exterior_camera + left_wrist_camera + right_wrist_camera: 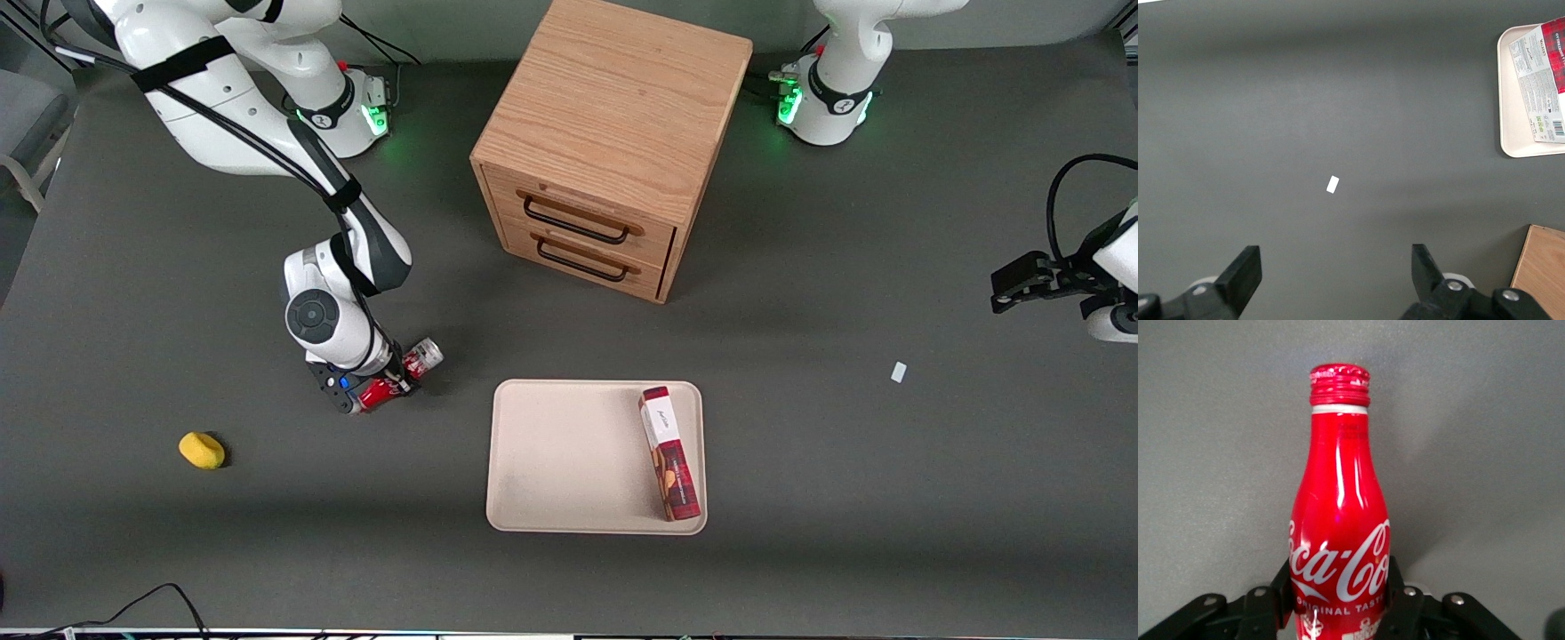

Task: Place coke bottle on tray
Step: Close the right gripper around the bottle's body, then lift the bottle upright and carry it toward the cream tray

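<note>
A: Right wrist view: gripper (1340, 603) pinches the coke bottle (1340, 513) low on its body, both fingers against its sides. Bottle lies on the table, toward the working arm's end, apart from the tray (560, 453).

B: Risk: smooth round metal could twist or slip. The biscuit box (669, 452) fills one tray side; the nearer half is free.

table (889, 498): grey | on it: tray (569, 458), wooden drawer cabinet (613, 133), yellow object (202, 450)

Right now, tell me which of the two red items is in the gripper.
The coke bottle, lying on the table with the gripper closed around its body. The other red item, the box, lies on the tray.
</note>
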Controlling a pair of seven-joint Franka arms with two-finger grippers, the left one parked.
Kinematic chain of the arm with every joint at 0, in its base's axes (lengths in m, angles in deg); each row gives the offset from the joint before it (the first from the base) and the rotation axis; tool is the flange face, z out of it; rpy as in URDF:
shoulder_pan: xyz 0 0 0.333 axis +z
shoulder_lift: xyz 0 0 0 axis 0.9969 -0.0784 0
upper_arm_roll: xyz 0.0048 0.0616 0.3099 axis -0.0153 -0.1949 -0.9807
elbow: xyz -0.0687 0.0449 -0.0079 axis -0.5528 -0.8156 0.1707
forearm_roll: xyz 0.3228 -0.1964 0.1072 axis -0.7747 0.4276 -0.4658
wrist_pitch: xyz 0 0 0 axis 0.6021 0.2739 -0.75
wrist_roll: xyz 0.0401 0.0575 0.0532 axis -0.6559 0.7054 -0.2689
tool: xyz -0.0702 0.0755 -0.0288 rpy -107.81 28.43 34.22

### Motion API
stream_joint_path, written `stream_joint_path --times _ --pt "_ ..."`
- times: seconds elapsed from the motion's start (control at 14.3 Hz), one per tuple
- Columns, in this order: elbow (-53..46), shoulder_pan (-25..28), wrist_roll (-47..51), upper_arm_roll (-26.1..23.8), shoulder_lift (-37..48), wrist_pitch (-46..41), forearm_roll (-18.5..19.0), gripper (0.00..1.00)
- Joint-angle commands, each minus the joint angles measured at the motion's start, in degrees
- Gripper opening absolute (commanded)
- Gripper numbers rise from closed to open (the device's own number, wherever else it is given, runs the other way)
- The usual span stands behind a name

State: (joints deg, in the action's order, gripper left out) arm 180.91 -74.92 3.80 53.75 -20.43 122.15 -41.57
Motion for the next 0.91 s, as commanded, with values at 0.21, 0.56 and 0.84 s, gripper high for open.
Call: stream_joint_path --times 0.21,0.56,0.84 --pt "-3.34 -0.83 -14.14 0.06 7.51 -9.3 1.51 0.0" --pt "-18.34 -0.49 -25.24 0.06 11.49 -26.87 1.42 0.0" --pt "-36.28 0.57 -36.75 -1.78 6.84 -34.55 0.89 0.0"
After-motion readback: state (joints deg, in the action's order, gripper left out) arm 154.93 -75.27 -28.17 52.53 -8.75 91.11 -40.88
